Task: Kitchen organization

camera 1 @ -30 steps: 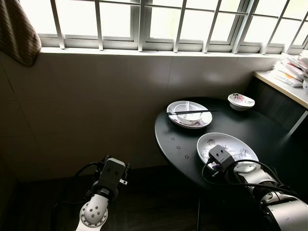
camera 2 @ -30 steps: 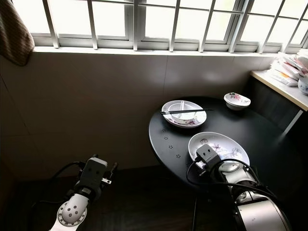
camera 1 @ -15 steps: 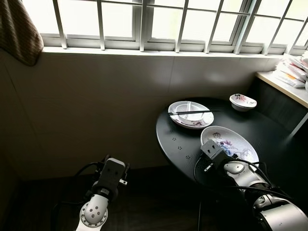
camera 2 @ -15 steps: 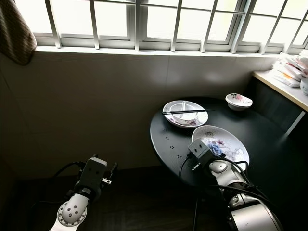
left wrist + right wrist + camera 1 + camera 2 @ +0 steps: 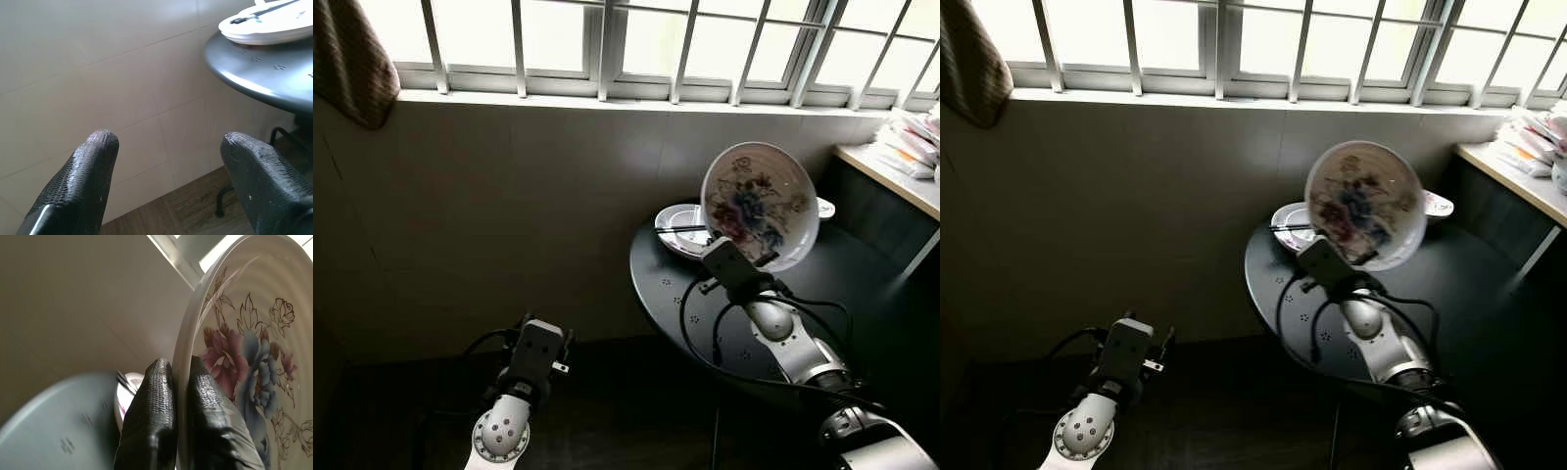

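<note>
The flowered plate (image 5: 760, 205) stands nearly on edge in the air above the round black bench (image 5: 656, 279), its painted face toward the camera, with the right gripper (image 5: 181, 396) pinching its rim between closed jaws. Behind it on the far bench lie a second plate (image 5: 679, 221) with chopsticks (image 5: 680, 229) across it. The left gripper (image 5: 166, 147) hangs low at left near the wall, jaws wide apart and empty.

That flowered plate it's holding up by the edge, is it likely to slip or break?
Probably rigid and breakable: the plate looks like glazed ceramic. The glossy rim may be slippery, and the right gripper pinches only its edge with the plate nearly upright, so it could pivot or slide. A drop onto the table would likely chip it.
</note>
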Robot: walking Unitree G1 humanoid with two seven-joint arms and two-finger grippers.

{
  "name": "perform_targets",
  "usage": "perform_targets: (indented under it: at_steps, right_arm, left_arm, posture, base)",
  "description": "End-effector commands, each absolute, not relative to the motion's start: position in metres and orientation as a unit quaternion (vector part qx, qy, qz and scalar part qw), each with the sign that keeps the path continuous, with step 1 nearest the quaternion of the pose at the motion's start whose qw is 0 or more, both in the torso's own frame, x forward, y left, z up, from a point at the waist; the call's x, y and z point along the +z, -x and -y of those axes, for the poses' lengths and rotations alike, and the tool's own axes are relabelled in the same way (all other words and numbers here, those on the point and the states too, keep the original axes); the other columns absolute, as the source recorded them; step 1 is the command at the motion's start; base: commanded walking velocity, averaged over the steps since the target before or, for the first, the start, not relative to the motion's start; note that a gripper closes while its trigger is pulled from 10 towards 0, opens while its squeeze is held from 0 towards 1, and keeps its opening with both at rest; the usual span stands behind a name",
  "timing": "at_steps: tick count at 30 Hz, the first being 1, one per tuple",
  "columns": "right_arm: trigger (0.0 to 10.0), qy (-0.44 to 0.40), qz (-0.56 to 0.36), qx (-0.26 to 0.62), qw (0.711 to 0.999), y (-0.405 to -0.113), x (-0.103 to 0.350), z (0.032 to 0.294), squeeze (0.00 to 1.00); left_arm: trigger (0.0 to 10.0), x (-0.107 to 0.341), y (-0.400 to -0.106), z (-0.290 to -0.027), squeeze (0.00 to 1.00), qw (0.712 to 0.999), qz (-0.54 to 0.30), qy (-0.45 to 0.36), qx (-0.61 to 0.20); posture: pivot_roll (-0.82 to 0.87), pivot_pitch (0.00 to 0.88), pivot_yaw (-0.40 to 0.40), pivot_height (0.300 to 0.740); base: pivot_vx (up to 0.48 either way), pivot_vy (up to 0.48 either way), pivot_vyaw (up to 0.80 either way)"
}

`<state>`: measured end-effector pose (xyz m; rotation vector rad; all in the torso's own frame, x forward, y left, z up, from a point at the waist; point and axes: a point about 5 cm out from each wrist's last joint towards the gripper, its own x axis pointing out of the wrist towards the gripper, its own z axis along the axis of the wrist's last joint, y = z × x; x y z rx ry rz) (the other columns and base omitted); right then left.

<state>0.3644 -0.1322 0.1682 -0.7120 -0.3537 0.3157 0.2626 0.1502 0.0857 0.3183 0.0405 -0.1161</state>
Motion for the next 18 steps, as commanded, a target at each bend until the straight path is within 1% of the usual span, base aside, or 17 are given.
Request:
perform_targets:
  at_steps: [1, 3, 6, 7, 10, 15, 17, 18]
  right_arm:
    - [0.0, 0.341, 0.206, 0.195, 0.896, -0.357, 0.173, 0.118, 0.00]
    - [0.0, 0.341, 0.220, 0.224, 0.886, -0.350, 0.171, 0.107, 0.00]
    - [0.0, 0.338, 0.243, 0.243, 0.876, -0.343, 0.172, 0.099, 0.00]
    - [0.0, 0.338, 0.261, 0.265, 0.864, -0.336, 0.172, 0.091, 0.00]
    - [0.0, 0.339, 0.277, 0.298, 0.848, -0.328, 0.173, 0.081, 0.00]
    - [0.0, 0.327, 0.268, 0.331, 0.843, -0.322, 0.166, 0.074, 0.00]
    - [0.0, 0.314, 0.245, 0.348, 0.849, -0.320, 0.158, 0.072, 0.00]
    - [0.0, 0.312, 0.232, 0.354, 0.851, -0.319, 0.152, 0.071, 0.00]
  left_arm:
    - [10.0, 0.092, -0.262, -0.157, 0.00, 0.985, -0.007, -0.169, -0.041]
    - [10.0, 0.093, -0.261, -0.162, 0.00, 0.984, -0.005, -0.177, -0.034]
    - [10.0, 0.093, -0.258, -0.169, 0.00, 0.983, -0.007, -0.179, -0.028]
    - [10.0, 0.093, -0.256, -0.173, 0.00, 0.982, -0.008, -0.185, -0.024]
    - [10.0, 0.092, -0.252, -0.175, 0.00, 0.973, -0.004, -0.228, -0.019]
    - [10.0, 0.094, -0.242, -0.175, 0.00, 0.961, 0.019, -0.276, 0.004]
    - [10.0, 0.087, -0.235, -0.178, 0.00, 0.962, -0.011, -0.273, 0.010]
    - [10.0, 0.079, -0.228, -0.182, 0.00, 0.966, -0.038, -0.255, 0.028]
  posture:
    - [0.11, 0.000, -0.106, 0.740]
    - [0.11, 0.000, -0.106, 0.740]
    - [0.12, 0.000, -0.105, 0.740]
    - [0.12, 0.000, -0.105, 0.740]
    - [0.12, 0.000, -0.105, 0.740]
    - [0.13, 0.000, -0.109, 0.740]
    - [0.14, 0.000, -0.107, 0.740]
    - [0.14, 0.000, -0.104, 0.740]
  base:
    - [0.000, 0.000, 0.80]
    - [0.000, 0.000, 0.80]
    - [0.000, 0.000, 0.80]
    - [0.000, 0.000, 0.80]
    - [0.000, 0.000, 0.80]
    - [0.000, 0.000, 0.80]
    - [0.000, 0.000, 0.80]
    - [0.000, 0.000, 0.80]
